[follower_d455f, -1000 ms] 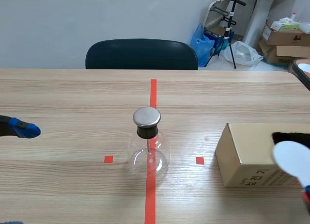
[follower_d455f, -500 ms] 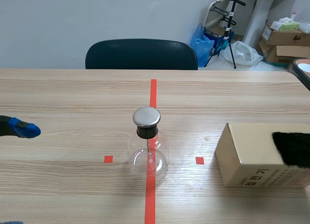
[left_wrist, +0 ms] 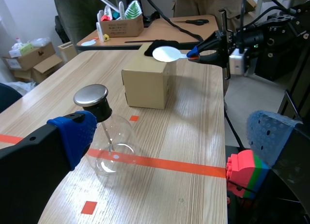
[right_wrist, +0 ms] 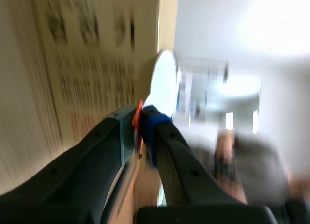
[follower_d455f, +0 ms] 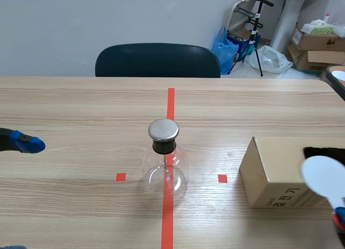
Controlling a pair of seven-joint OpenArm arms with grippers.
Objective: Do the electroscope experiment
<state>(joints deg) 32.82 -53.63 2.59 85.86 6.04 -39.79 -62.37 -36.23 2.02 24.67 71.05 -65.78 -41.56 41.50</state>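
Note:
A round glass flask electroscope (follower_d455f: 165, 173) with a metal cap (follower_d455f: 163, 129) stands on the red centre line, also in the left wrist view as the flask (left_wrist: 110, 144). My right gripper (follower_d455f: 340, 219) is shut on the red handle of a white disc paddle (follower_d455f: 325, 176), held over the near right part of the cardboard box (follower_d455f: 277, 173). A black fur cloth (follower_d455f: 321, 152) lies on the box. In the right wrist view the fingers (right_wrist: 156, 124) pinch the handle, with the disc (right_wrist: 162, 83) ahead. My left gripper (follower_d455f: 24, 142) hovers open at the far left.
A dark chair (follower_d455f: 157, 60) stands behind the table's far edge. Boxes, bags and a tripod (follower_d455f: 259, 33) crowd the back right of the room. In the left wrist view a red, green and blue block (left_wrist: 244, 173) sits past the table's edge.
The white disc left the scene view half a second ago, baring the black cloth, and is back over the box's near right. The left arm has not moved.

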